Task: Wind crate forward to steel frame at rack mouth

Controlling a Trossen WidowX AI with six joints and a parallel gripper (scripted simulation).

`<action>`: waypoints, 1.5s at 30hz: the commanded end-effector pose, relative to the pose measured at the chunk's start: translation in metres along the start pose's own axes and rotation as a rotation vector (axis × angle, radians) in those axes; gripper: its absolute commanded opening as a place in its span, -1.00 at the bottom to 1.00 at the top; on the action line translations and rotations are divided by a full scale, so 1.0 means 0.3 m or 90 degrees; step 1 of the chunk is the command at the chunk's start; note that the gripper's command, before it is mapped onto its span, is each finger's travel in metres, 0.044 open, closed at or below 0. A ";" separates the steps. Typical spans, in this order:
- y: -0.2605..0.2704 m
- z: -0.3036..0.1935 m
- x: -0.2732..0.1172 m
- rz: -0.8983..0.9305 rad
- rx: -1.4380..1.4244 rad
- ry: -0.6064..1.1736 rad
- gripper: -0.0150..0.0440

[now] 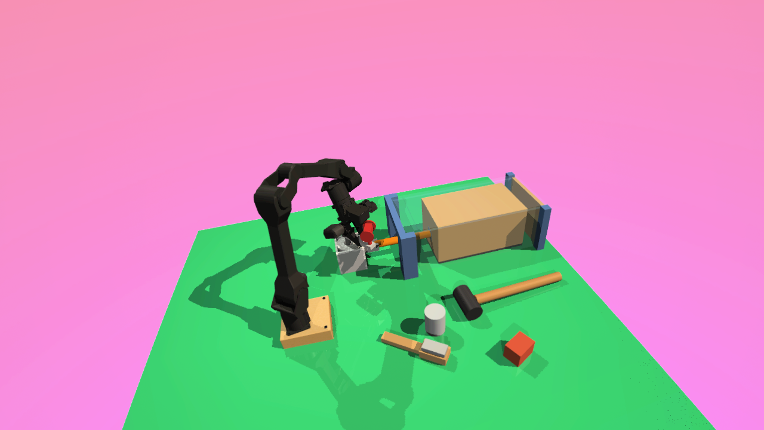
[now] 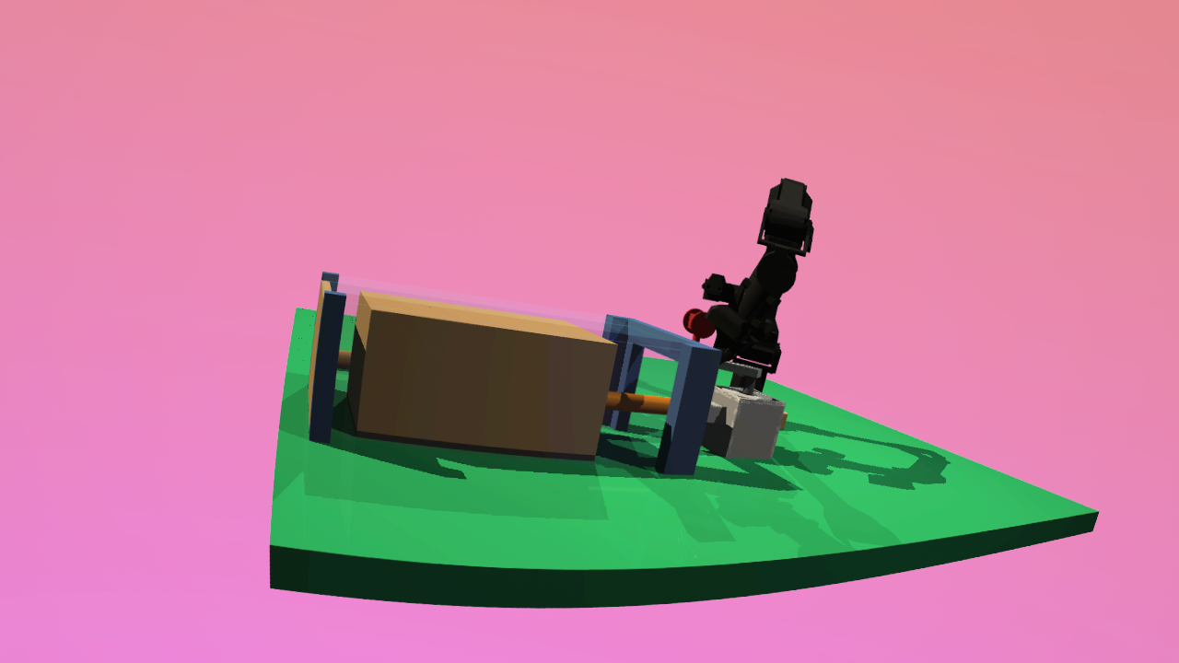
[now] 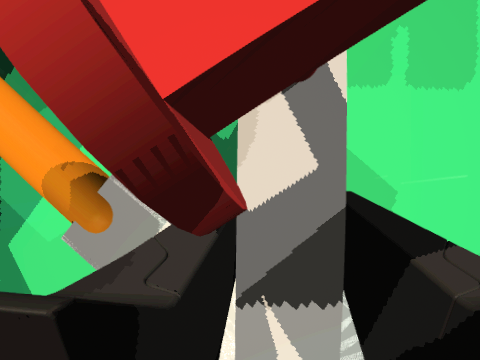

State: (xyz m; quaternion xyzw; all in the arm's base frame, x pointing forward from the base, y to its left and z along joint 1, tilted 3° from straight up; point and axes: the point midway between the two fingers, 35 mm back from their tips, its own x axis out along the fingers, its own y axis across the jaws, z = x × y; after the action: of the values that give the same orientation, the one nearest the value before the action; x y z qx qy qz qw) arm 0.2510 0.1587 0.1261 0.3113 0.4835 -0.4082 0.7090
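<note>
My gripper (image 1: pixel 359 244) (image 3: pixel 290 250) is shut on the grey crank bar of the winch handle (image 1: pixel 367 230) (image 2: pixel 697 322) (image 3: pixel 290 210), just above the winch. The handle's red knob stands up on the rack side of the fingers. Its shaft meets the top of the pale grey winch (image 1: pixel 351 261) (image 2: pixel 754 433); how deep the key sits is hidden. The tan crate (image 1: pixel 473 224) (image 2: pixel 486 378) sits flat inside the clear-panelled cubby. A gap shows between its front and the blue steel frame (image 1: pixel 408 259) (image 2: pixel 691 412). An orange strap or rod (image 1: pixel 388 241) (image 2: pixel 635 402) (image 3: pixel 30 135) runs from crate to winch.
A black-headed mallet (image 1: pixel 467 301) lies in front of the rack. A white cylinder (image 1: pixel 434 319), a wooden brush-like tool (image 1: pixel 400 340) and a red block (image 1: pixel 518 348) are nearer the camera. Blue rear posts (image 1: pixel 543 227) (image 2: pixel 328 370) stand behind the crate.
</note>
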 end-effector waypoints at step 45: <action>0.002 -0.014 0.032 0.001 0.002 0.000 -0.49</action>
State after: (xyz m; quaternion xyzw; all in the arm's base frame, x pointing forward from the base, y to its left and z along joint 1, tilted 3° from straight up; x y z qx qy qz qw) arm 0.2512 0.1596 0.1164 0.3113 0.4836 -0.4081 0.7090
